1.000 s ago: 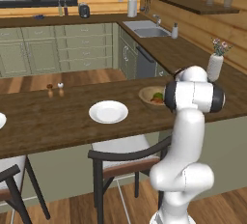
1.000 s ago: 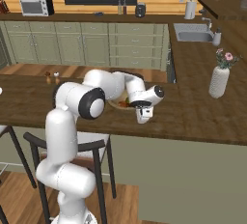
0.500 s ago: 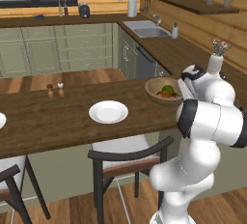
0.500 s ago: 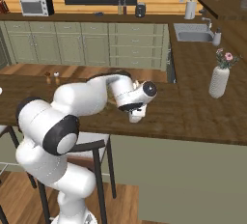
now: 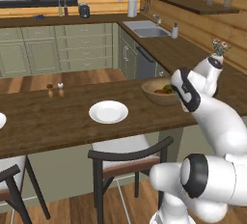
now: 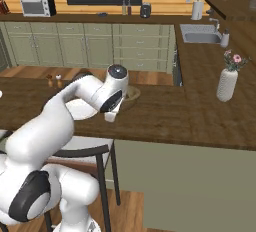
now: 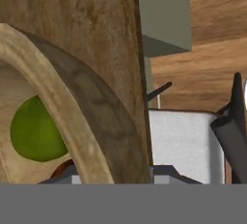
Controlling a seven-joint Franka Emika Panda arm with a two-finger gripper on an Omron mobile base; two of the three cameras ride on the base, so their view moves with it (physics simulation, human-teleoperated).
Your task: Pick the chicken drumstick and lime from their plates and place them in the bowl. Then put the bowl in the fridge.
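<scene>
The claw looks open around the bowl's (image 5: pixel 159 91) rim, though I can't quite see its fingers. With the lime (image 7: pixel 36 129) and drumstick (image 7: pixel 61 169) inside, grip it, then carry it level and slowly toward the fridge.

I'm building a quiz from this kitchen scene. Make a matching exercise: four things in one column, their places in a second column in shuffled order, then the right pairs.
Things
1. lime
2. white plate
3. flower vase
4. microwave

Places
A. on the far counter under the window, at its left end in the right base view
B. inside the wooden bowl
C. on the near wooden counter above a chair, with nothing on it
D. on the counter's right-hand side, toward the sink

Pairs: 1-B, 2-C, 3-D, 4-A
</scene>
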